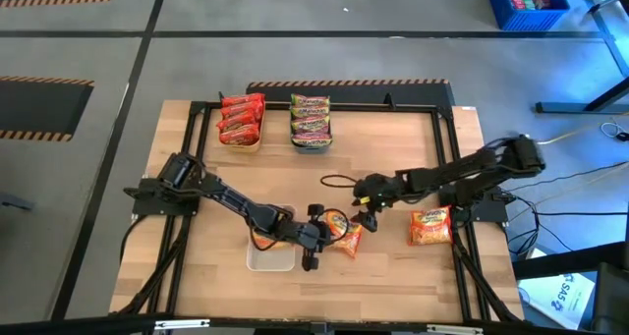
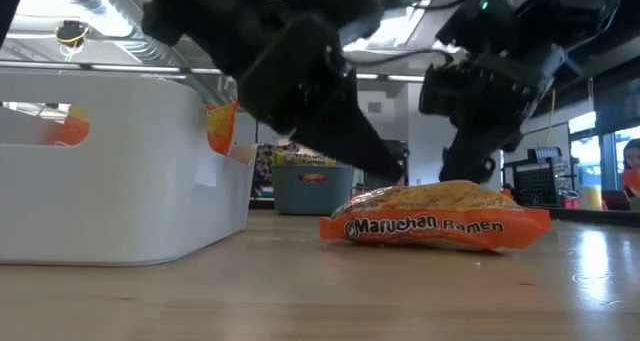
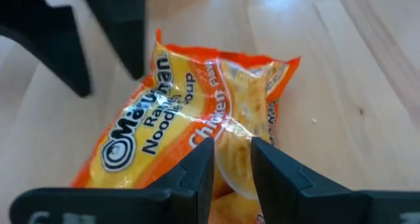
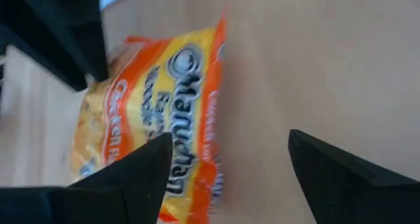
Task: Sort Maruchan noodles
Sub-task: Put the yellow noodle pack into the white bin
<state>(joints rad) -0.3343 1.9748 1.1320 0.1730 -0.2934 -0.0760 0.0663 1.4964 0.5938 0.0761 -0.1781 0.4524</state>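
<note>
Left gripper (image 3: 233, 159) jaws above the crinkly orange-and-yellow noodle packet (image 3: 190, 129); right gripper (image 4: 226, 159) jaws apart

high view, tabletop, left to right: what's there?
red packets tray → white tray → green-edged packets tray → orange packet between the end effectors → orange packet at the right edge
</note>
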